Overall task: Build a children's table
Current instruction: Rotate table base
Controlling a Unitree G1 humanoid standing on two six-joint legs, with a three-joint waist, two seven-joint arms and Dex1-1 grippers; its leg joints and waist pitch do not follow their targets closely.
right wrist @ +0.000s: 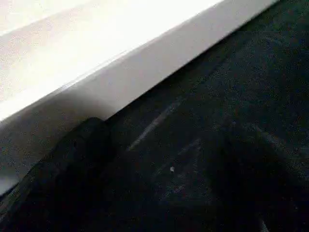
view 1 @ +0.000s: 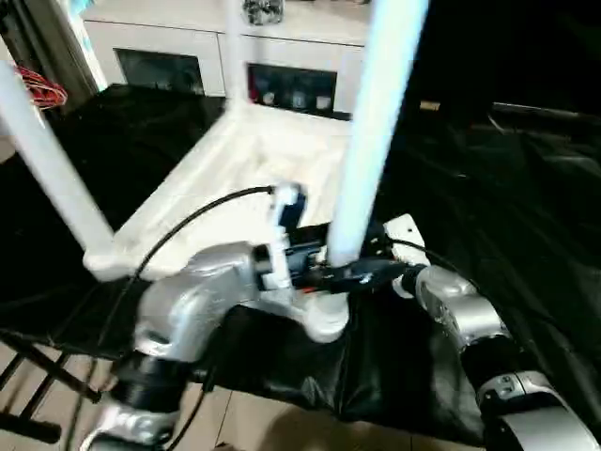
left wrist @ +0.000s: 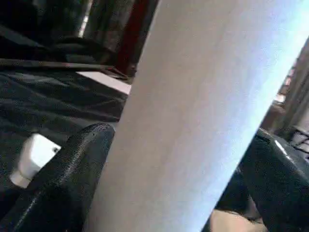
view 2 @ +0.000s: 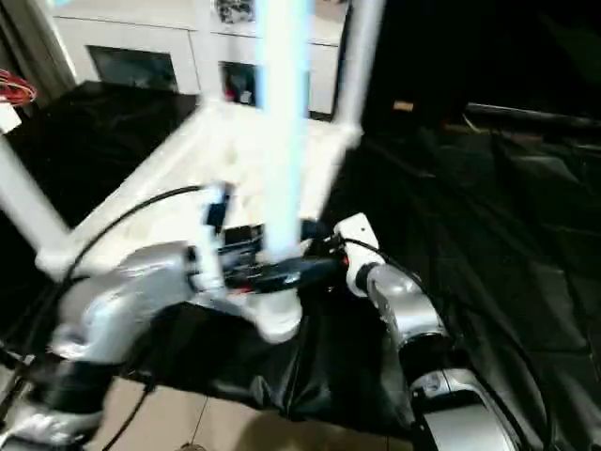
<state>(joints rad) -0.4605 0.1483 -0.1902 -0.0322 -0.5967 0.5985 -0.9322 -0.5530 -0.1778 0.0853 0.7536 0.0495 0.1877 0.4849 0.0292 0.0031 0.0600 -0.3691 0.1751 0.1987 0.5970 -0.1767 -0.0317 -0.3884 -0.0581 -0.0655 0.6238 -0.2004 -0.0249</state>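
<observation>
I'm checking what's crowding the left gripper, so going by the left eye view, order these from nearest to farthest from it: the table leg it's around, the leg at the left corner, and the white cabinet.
1. Near leg: between the left gripper's fingers.
2. Left corner leg: off to the left.
3. White cabinet: at the back, beyond the tabletop.

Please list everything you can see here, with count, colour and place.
tabletop: one, white, upside down on the black cloth.
legs: four, white tubes, upright in the corner sockets: near right, near left, far left, far right.
black cloth: one, covering the work surface.
cabinet: one, white with glass doors, behind the work surface.
red wires: a bundle, far left.
left gripper: black, jaws open around the near right leg.
right gripper: black, jaws open, beside the tabletop's edge.
</observation>
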